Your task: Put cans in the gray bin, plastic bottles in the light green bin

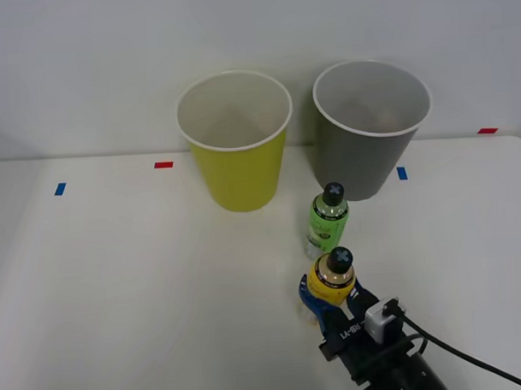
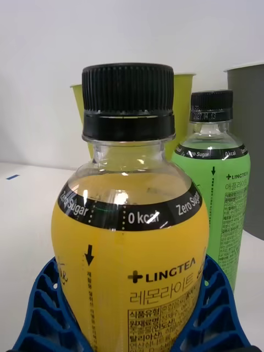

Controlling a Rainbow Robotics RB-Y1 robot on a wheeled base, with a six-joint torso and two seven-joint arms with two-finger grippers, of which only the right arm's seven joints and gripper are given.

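Nearest to the robot, the right gripper (image 1: 326,297) hugs the yellow bottle (image 1: 332,281) standing on the table (image 1: 118,294), fingers (image 2: 41,313) tight on both sides. Just behind stands the green bottle (image 1: 327,219). Farther back are the green bin (image 1: 236,143) on the left and the gray bin (image 1: 371,127) on the right, both showing white insides.

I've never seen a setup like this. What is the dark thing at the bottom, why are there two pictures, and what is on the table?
The dark thing is the robot's right arm, ending in a gripper with blue ribbed jaws. One picture looks down from above the arms; the other comes from a camera on that wrist, so the yellow bottle looms large. On the white table stand a light green bin, a gray bin and a green bottle. The jaws sit on either side of the yellow bottle, which stands upright on the table.
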